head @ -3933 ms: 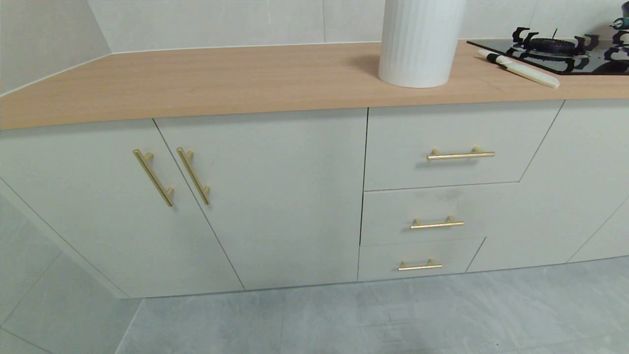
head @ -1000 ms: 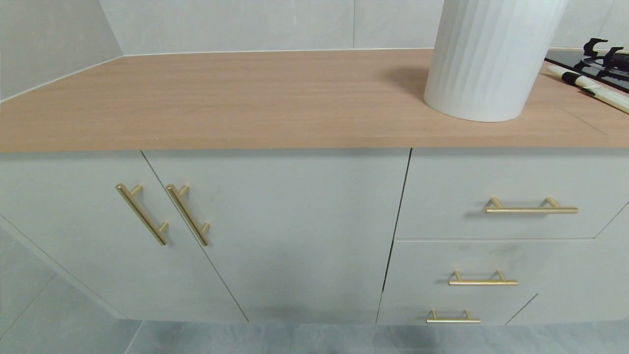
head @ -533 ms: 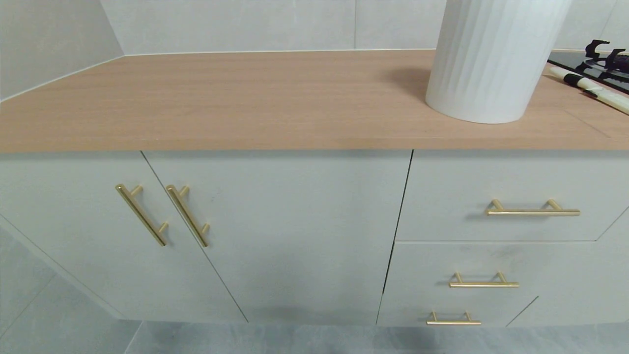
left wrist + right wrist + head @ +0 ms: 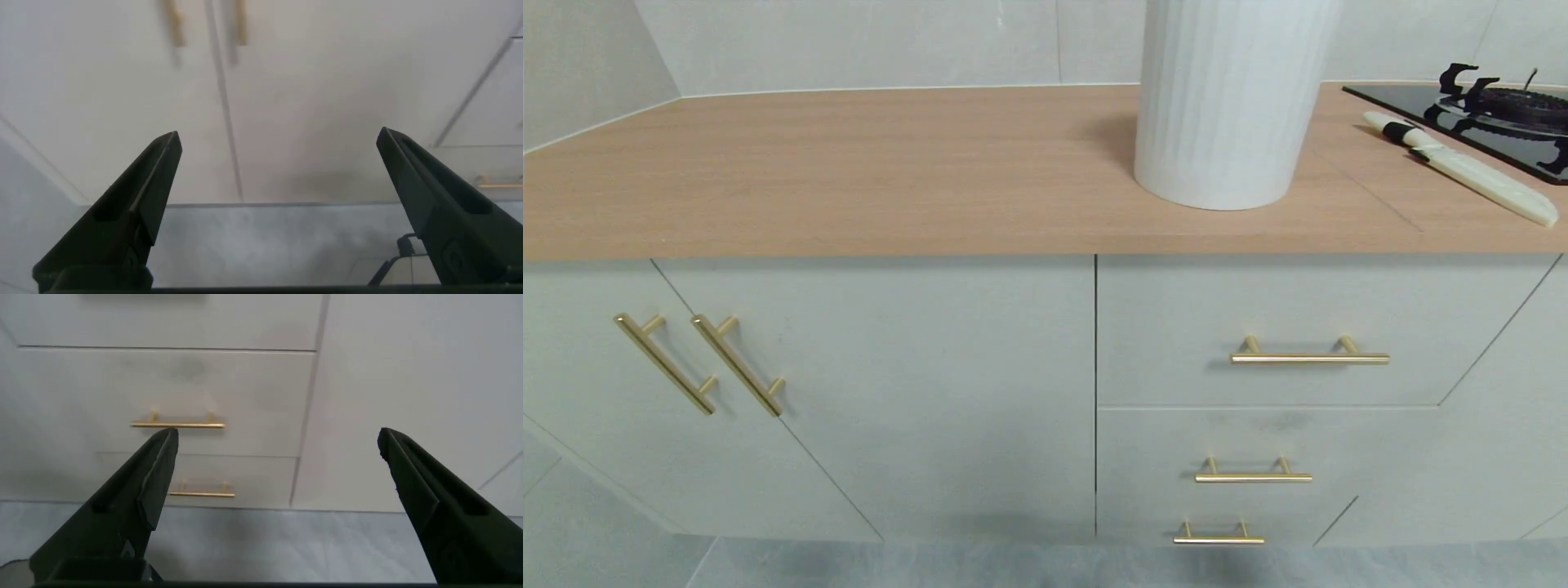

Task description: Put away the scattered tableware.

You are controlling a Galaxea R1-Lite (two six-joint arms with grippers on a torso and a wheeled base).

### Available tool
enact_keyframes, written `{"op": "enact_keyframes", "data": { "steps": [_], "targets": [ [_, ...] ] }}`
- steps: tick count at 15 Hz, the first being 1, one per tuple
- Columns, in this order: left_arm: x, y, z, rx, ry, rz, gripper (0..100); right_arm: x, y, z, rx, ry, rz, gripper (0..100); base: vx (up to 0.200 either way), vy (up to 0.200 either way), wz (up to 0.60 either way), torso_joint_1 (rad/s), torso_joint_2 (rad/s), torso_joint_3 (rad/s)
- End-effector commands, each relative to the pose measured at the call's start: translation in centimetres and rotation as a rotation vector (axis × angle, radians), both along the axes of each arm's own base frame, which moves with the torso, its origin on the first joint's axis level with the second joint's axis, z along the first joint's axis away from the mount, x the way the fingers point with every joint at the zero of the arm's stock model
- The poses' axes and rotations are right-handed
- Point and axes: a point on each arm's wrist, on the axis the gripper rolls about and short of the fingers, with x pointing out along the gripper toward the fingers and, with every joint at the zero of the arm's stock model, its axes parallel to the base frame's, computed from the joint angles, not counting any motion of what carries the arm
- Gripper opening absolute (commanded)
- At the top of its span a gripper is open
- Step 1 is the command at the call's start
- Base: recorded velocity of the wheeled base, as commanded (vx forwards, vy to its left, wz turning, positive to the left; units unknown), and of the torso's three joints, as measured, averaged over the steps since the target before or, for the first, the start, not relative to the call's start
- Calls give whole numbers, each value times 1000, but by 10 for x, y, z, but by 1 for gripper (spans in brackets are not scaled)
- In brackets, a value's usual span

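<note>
A cream knife [image 4: 1458, 167] with a black band on its handle lies flat on the wooden countertop [image 4: 849, 171] at the far right, beside the black gas hob [image 4: 1494, 122]. A tall white ribbed holder [image 4: 1225, 98] stands on the counter just left of the knife. My left gripper [image 4: 278, 151] is open and empty, held low before the grey cabinet doors [image 4: 245, 98]. My right gripper [image 4: 274, 445] is open and empty too, low in front of the drawers [image 4: 163, 384].
Under the counter are two doors with slanted gold handles [image 4: 698, 363] on the left and three stacked drawers with gold bar handles [image 4: 1308, 357] on the right. Grey tiled floor [image 4: 1013, 567] runs along the cabinet base. Grey wall tiles back the counter.
The head camera has swung right: the holder, handles and counter shifted left in the picture, and the whole knife and more of the hob came into sight. Nothing on the counter moved.
</note>
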Motion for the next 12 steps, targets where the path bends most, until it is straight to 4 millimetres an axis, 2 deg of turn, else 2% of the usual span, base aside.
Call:
{"op": "enact_keyframes", "data": {
  "steps": [1,3,9,12],
  "targets": [
    [0,0,0,0,1,0,100,0,0,0,0,1,0,100,0,-200,0,7,2,2],
    [0,0,0,0,1,0,100,0,0,0,0,1,2,100,0,-200,0,0,0,5],
    [0,0,0,-2,1,0,100,0,0,0,0,1,0,100,0,0,0,0,0,0],
    [0,0,0,-3,1,0,100,0,0,0,0,1,0,100,200,0,0,-1,-1,2]
  ]
}}
